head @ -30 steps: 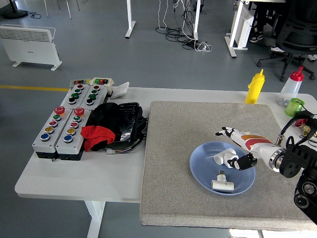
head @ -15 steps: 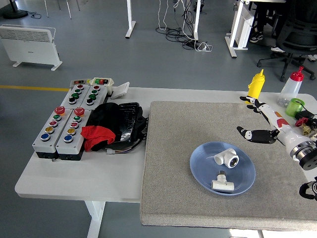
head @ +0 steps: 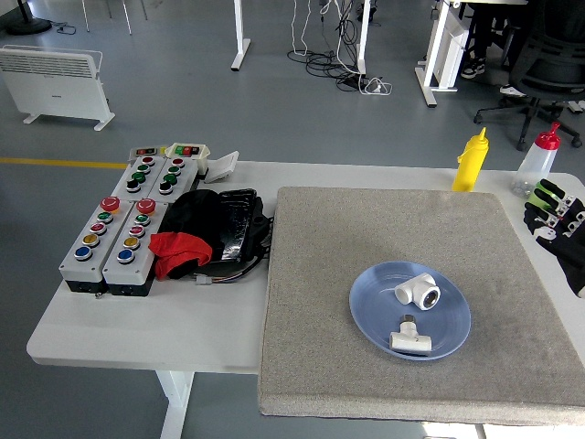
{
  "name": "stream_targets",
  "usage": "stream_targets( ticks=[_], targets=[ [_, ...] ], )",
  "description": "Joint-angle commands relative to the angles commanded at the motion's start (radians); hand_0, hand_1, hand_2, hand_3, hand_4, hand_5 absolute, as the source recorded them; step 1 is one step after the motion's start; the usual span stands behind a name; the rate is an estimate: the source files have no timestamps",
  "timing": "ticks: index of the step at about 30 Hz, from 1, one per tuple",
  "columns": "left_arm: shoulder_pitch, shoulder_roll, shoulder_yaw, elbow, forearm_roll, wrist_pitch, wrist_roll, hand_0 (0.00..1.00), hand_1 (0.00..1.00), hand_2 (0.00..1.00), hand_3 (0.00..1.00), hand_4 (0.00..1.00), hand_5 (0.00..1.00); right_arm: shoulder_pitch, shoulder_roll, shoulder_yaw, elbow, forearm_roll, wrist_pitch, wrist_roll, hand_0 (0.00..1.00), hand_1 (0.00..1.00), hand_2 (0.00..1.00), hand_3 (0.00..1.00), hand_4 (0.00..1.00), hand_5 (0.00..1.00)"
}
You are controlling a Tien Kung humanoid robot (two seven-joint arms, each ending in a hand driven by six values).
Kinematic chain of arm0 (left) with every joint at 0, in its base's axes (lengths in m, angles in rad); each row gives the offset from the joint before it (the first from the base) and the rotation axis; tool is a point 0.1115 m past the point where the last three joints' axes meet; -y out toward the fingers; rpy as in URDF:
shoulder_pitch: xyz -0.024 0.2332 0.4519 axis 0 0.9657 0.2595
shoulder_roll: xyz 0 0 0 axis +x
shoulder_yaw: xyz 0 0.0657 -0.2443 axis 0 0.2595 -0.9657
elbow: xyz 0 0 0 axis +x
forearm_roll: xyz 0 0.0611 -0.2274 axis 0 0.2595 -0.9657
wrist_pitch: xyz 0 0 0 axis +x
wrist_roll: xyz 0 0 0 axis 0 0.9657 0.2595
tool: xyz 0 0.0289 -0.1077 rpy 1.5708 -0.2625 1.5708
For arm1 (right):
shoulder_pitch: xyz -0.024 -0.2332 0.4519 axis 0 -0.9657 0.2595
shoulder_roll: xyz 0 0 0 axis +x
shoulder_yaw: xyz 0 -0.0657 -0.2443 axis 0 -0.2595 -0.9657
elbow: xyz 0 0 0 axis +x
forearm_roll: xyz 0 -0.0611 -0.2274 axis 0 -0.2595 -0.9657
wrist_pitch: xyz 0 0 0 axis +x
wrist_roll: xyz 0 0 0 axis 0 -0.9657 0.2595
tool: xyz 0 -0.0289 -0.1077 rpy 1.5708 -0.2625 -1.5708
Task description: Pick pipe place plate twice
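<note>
Both pipe fittings lie in the blue plate (head: 366, 315), which sits on the grey mat (head: 329, 247) toward its near right part, well in from the mat's right edge. The larger white pipe elbow (head: 420, 291) rests in the far half of the plate with one round opening turned toward the near right. The smaller white pipe tee (head: 409, 339) lies near the plate's near rim, its long axis running roughly parallel to the table's near edge, with a short stub pointing away.

The right hand (head: 554, 224) is at the table's right edge, beyond the mat's right edge, so the plate and its fittings lie to its left and nearer the front, well apart from it. It grips nothing; its fingers are spread apart, though the hand is cut off by the picture's right border and black fingers with white and silver parts show. The left arm is out of view, so the right hand is the only one near the plate.

With two fittings in the plate, the task looks complete, and no further pipe is visible elsewhere on the mat or table
</note>
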Motion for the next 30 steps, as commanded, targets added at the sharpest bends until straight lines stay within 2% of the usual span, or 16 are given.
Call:
stream_targets(
  ticks=[12,30],
  targets=[
    [0.01,-0.001,-0.013,-0.001,0.021,0.001,0.01,0.621,0.621,0.608,0.681,0.458,0.998,-0.072,0.023,0.099,0.008,0.479,0.016,0.021,0.826,0.792,0.844,0.803,0.593,0.446],
    [-0.002,0.001,0.004,0.002,-0.009,-0.006,-0.003,0.62,0.621,0.61,0.682,0.457,0.998,-0.072,0.033,0.108,-0.001,0.455,0.007,0.027,0.819,0.787,0.832,0.789,0.588,0.473]
  ],
)
